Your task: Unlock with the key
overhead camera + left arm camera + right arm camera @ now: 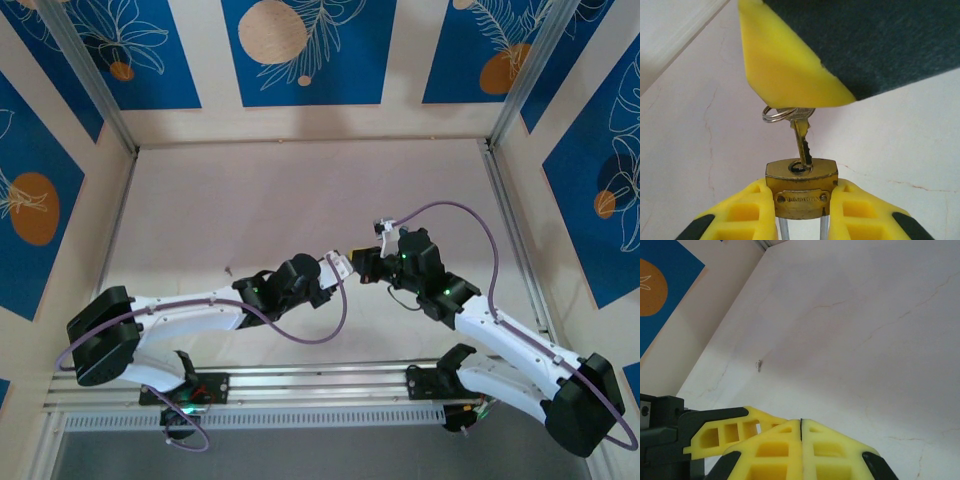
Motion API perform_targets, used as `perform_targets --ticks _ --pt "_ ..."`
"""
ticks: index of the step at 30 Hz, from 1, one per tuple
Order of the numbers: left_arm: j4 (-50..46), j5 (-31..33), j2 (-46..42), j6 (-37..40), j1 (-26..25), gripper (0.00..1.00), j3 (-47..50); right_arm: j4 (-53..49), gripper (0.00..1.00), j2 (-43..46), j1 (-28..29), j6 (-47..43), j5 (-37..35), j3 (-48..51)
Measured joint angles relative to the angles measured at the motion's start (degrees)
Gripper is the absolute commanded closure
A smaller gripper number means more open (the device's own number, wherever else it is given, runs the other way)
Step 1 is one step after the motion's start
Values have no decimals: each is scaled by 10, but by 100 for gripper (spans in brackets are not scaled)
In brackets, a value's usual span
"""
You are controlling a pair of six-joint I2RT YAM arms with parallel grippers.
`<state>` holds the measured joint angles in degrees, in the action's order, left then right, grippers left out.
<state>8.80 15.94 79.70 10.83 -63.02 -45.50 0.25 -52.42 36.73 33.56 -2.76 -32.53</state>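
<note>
A small brass padlock (pixel 800 175) sits clamped between the yellow fingers of my left gripper (pixel 801 190), keyhole facing up, with its silver shackle legs (pixel 785 231) running back between the fingers. The key (pixel 802 137) has its blade in the keyhole, leaning slightly. Its head is hidden under the yellow finger (pixel 785 65) of my right gripper, and a silver ring (pixel 774 115) hangs beside it. My right gripper (pixel 801 422) has its jaws pressed together, closed on the key's head. Above the table's middle, left gripper (pixel 343 268) and right gripper (pixel 364 262) meet tip to tip.
The pale table (pixel 300 190) is boxed in by walls with blue panels and aluminium posts (pixel 95 90). A tiny speck (pixel 229 270) lies on the surface just beyond the left arm's forearm. A rail (pixel 320 385) runs along the near edge.
</note>
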Motion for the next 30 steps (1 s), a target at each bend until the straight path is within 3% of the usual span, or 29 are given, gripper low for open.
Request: perform_targets --ticks 30 --pt "0 0 0 -31 7 100 1 67 100 -14 11 18 2 23"
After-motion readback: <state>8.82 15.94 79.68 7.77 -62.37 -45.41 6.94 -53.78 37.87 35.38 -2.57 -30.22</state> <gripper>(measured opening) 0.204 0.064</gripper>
